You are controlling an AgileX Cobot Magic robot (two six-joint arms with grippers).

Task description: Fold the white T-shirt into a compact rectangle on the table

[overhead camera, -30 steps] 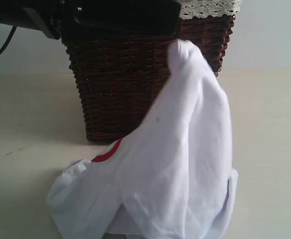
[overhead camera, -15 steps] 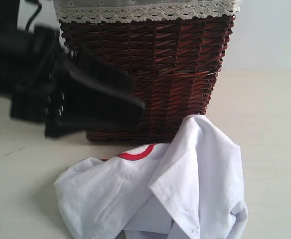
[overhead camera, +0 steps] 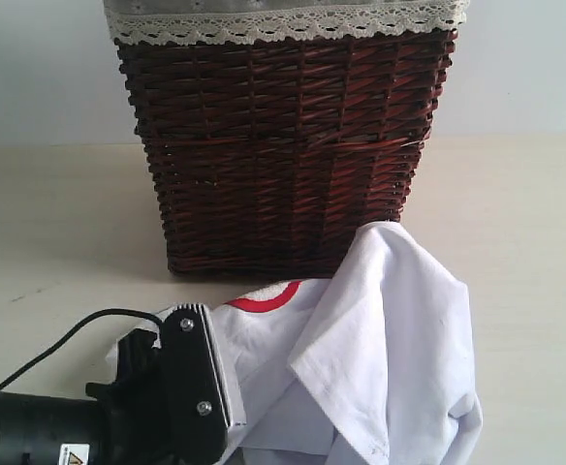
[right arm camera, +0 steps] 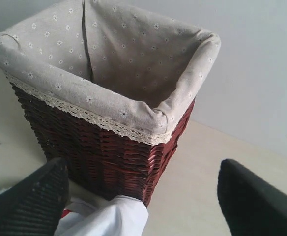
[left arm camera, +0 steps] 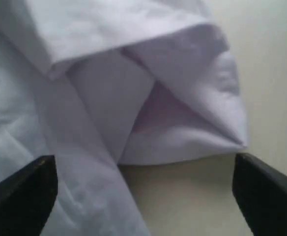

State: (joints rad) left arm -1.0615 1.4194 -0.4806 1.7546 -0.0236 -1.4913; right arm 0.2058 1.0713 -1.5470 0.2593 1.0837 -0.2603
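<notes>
Dropped low since before, the left gripper (left arm camera: 143,196), jaws apart, faces the hem of the crumpled white T-shirt (overhead camera: 380,329) on the table (overhead camera: 60,223), nearer than the right gripper (right arm camera: 143,199), also spread.

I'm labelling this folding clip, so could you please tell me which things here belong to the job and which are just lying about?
Job: white T-shirt, crumpled; table under it; left gripper, open at the shirt's edge.
Lying about: wicker basket; its lace-edged liner.
</notes>
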